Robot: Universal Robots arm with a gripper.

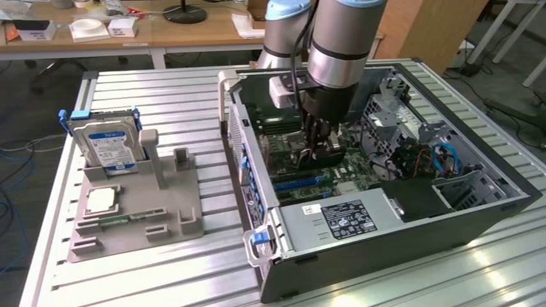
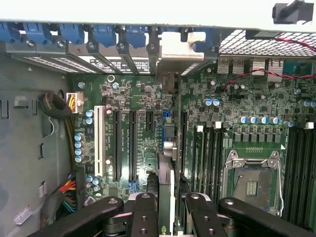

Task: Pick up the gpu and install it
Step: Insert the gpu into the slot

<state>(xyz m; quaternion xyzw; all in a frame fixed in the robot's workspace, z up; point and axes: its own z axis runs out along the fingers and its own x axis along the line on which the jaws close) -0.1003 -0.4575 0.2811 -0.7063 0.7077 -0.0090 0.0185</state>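
Up close in the wrist view, our tool (image 2: pixel 167 210) has its fingers (image 2: pixel 143 212) pinched narrow on the gpu (image 2: pixel 166 182), which stands on edge between them over the motherboard (image 2: pixel 138 98). So the pick-up looks done to us; whether the card is fully seated in a slot, we can't tell. Going left to right in the exterior view: the gray holder (image 1: pixel 140 211) with the hard drive (image 1: pixel 109 142) on the bench (image 1: pixel 171 268), then the tool deep inside the open computer case (image 1: pixel 477 211).

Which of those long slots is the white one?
The slot closest to the wire bundle at the board's edge. The other long slots beside it are black, except a blue one by the gpu.
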